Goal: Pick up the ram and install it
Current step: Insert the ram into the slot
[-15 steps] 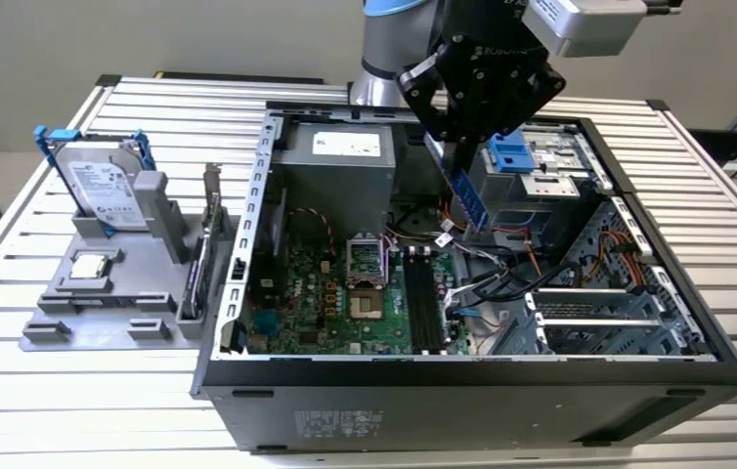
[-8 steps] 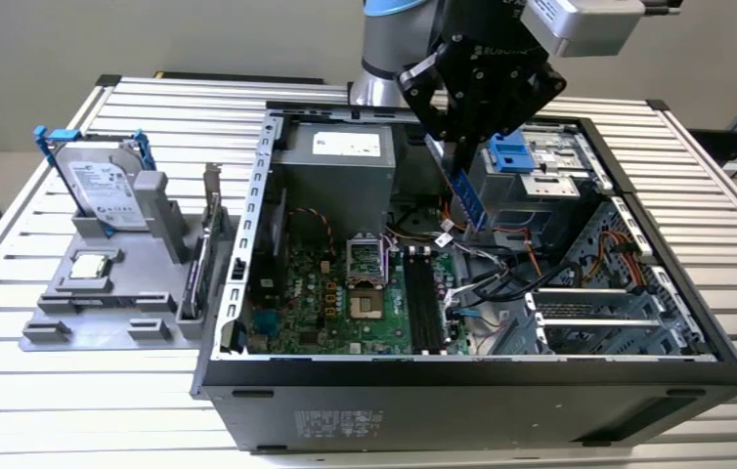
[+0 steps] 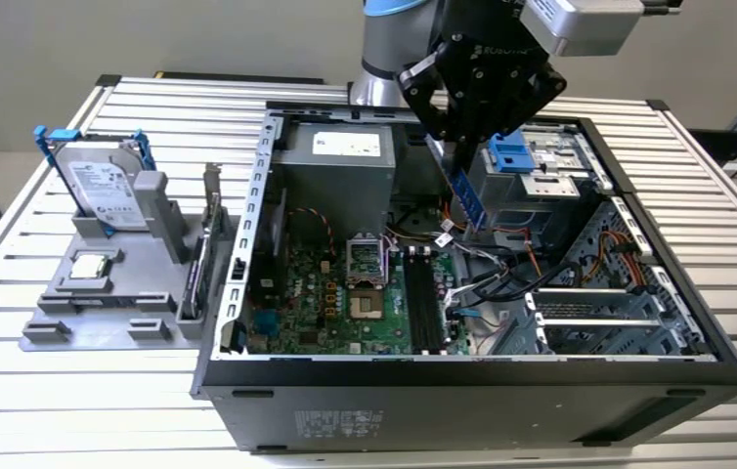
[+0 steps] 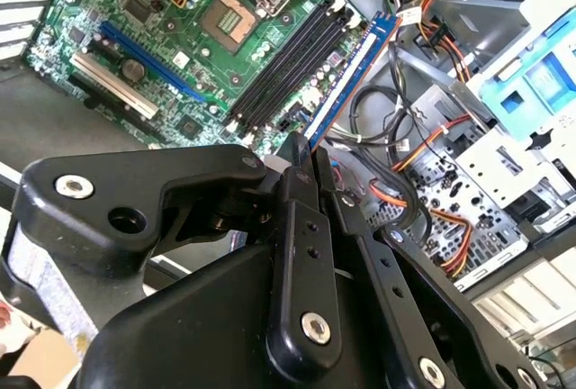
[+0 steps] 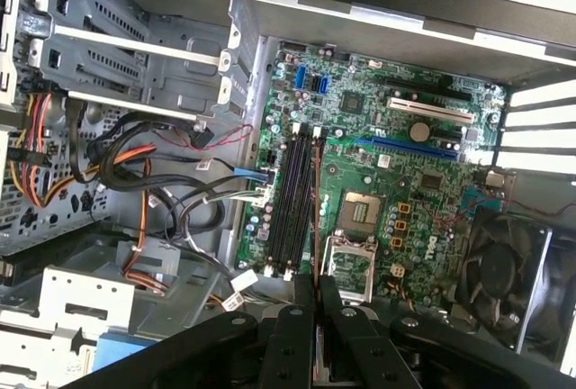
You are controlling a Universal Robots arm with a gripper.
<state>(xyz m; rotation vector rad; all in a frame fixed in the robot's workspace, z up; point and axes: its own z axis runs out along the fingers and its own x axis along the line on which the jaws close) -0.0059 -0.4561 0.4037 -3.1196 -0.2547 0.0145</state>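
In the exterior view my gripper (image 3: 455, 147) hangs over the open computer case (image 3: 473, 371), shut on the ram (image 3: 469, 200). The ram is a thin blue stick held on edge, slanting down toward the cables beside the motherboard (image 3: 329, 293). The second wrist view shows the ram (image 4: 349, 72) reaching out from my gripper (image 4: 301, 150) above and beside the black memory slots (image 4: 290, 54). In the first wrist view my gripper (image 5: 315, 297) is pinched together, with the black slots (image 5: 295, 193) straight beyond it. The slots (image 3: 423, 303) sit below and nearer the case front than the stick's lower end.
Loose orange, black and white cables (image 3: 499, 269) lie beside the slots. A blue drive caddy (image 3: 509, 154) and metal drive cage (image 3: 597, 313) fill the exterior view's right of the case. A grey stand (image 3: 108, 283) at the exterior view's left holds a hard drive (image 3: 102, 191).
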